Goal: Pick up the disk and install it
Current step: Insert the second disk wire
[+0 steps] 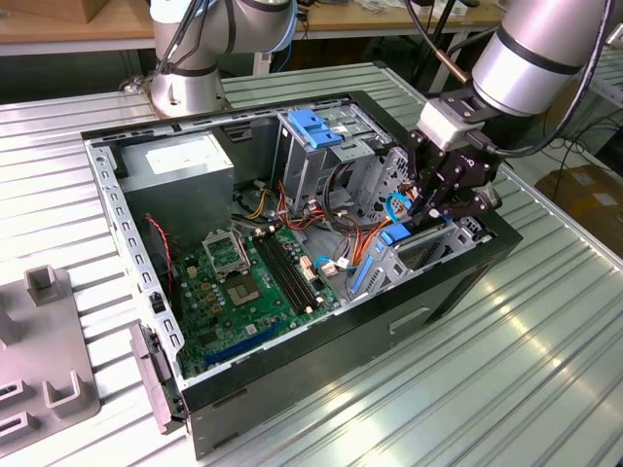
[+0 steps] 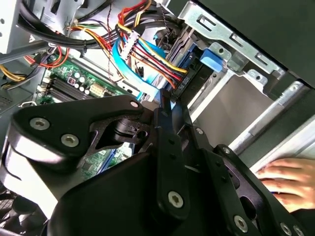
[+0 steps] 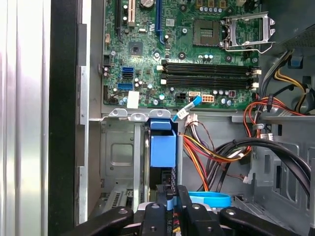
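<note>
Disk [image 3: 162, 150] is edge-on in the front drive bay [image 3: 118, 162] of the open PC case [image 1: 321, 341], directly ahead of the pincer [image 3: 171, 196]. In the first wrist view its bright blue carrier stands between the bay's metal walls. The pincer's fingers are drawn in close on the carrier's near edge with a strip of blue between them, so I read it as gripping the disk.

In the exterior view the pincer [image 1: 443, 209] is down inside the case at the bay, wrist above it.

Step, as I judge it: pick is done, this is the install, disk partly in the slot. Can't tell how deep it sits or whether it has latched.

What the move calls for, my read: a straight push along the bay guides, with no tilt and the carrier square to the walls.

- Cable bundle [image 3: 211, 152] (red, orange, yellow) is just beside the pincer, and a light blue cable loop [image 3: 209, 199] is close at its flank. Snag risk.
- Motherboard [image 3: 197, 59] lies beyond the bay, past the disk.
- A person's hand [image 2: 285, 179] rests outside the case behind the pincer, in the second wrist view.
</note>
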{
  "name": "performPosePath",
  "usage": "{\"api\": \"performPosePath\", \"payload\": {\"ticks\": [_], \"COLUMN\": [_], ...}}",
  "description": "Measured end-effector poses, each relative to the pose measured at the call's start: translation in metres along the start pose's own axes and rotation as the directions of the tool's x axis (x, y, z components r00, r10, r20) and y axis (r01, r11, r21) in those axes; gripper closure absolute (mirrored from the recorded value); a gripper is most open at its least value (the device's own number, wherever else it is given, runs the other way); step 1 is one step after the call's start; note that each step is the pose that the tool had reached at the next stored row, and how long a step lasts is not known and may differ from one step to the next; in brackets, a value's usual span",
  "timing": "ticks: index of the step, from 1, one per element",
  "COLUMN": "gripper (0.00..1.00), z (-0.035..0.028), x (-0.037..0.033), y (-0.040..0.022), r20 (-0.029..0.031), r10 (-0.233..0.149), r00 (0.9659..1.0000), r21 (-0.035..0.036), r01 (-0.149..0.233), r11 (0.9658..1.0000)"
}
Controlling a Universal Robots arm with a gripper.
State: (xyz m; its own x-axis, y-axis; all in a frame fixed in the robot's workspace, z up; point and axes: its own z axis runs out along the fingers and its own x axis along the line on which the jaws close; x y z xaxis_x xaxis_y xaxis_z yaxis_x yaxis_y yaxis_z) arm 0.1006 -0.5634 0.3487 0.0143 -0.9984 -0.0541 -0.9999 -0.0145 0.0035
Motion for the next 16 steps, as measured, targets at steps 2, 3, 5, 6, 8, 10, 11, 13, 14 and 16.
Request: {"api": "performPosePath", "payload": {"ticks": [2, 3, 5, 6, 8, 10, 11, 13, 14, 16], "gripper": [0.77, 0.77, 0.78, 0.85, 0.90, 0.90, 0.90, 0.90, 0.90, 0.90], "z": [-0.0097, -0.0096, -0.0097, -0.0097, -0.0098, -0.0097, -0.0098, -0.0098, -0.0098, -0.0098], "x": [-0.0009, -0.0009, -0.0010, -0.0010, -0.0010, -0.0011, -0.0011, -0.0012, -0.0012, -0.0013], "y": [-0.0001, -0.0001, -0.0001, -0.0001, -0.0001, -0.0001, -0.0002, -0.0001, -0.0002, -0.0002], "r20": [-0.0003, 0.0000, -0.0002, -0.0002, -0.0003, -0.0002, -0.0003, -0.0003, -0.0002, -0.0002], "r10": [0.000, 0.000, 0.000, 0.000, 0.000, 0.000, 0.000, 0.000, 0.000, 0.000], "r00": [1.0000, 1.0000, 1.0000, 1.0000, 1.0000, 1.0000, 1.0000, 1.0000, 1.0000, 1.0000], "r21": [0.0000, 0.0000, 0.0000, 0.0000, 0.0000, 0.0000, -0.0001, -0.0001, 0.0000, 0.0000], "r01": [0.000, 0.000, 0.000, 0.000, 0.000, 0.000, 0.000, 0.000, 0.000, 0.000], "r11": [1.0000, 1.0000, 1.0000, 1.0000, 1.0000, 1.0000, 1.0000, 1.0000, 1.0000, 1.0000]}}
